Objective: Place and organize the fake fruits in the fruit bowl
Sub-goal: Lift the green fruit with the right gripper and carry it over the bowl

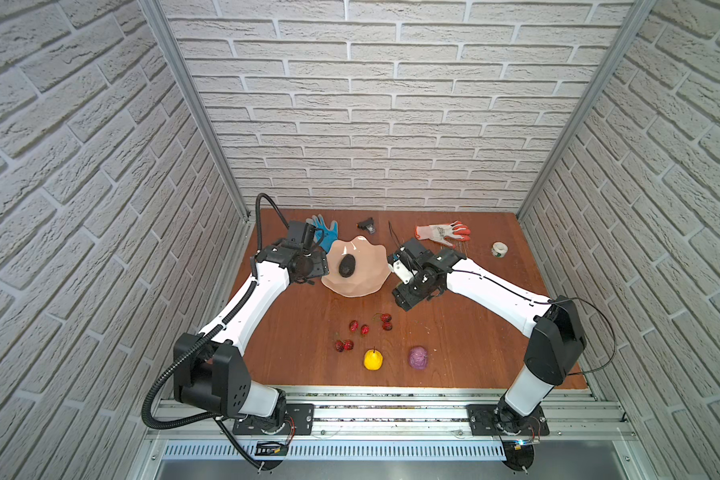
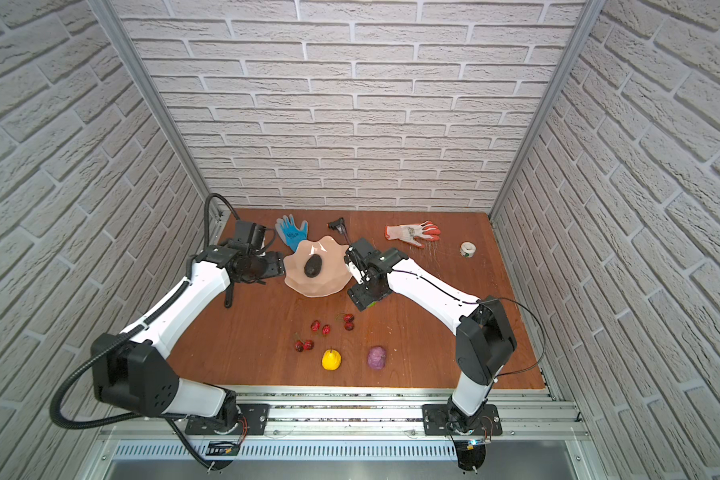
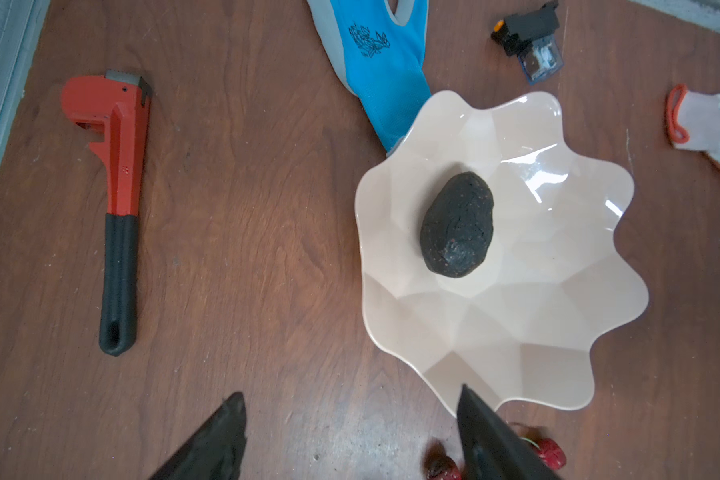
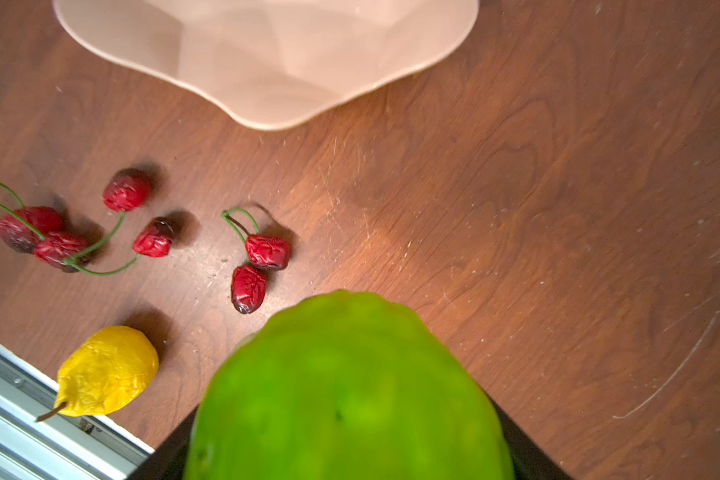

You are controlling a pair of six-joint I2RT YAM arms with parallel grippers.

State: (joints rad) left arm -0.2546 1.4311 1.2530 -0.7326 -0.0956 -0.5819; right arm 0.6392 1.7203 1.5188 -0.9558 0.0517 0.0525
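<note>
Green ball (image 4: 346, 395) pinched in right gripper (image 2: 363, 300) near bowl (image 4: 267, 83); left gripper (image 3: 350, 395) spread (avocado (image 3: 458, 226) in bowl).

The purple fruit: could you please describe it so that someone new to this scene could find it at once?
In a top view, start at the pink scalloped fruit bowl on the wooden table and come past the red berries toward the near edge. Two larger fruits lie apart there; the purple fruit is right of the yellow pear, rounded, lumpy and the only purple thing.
</note>
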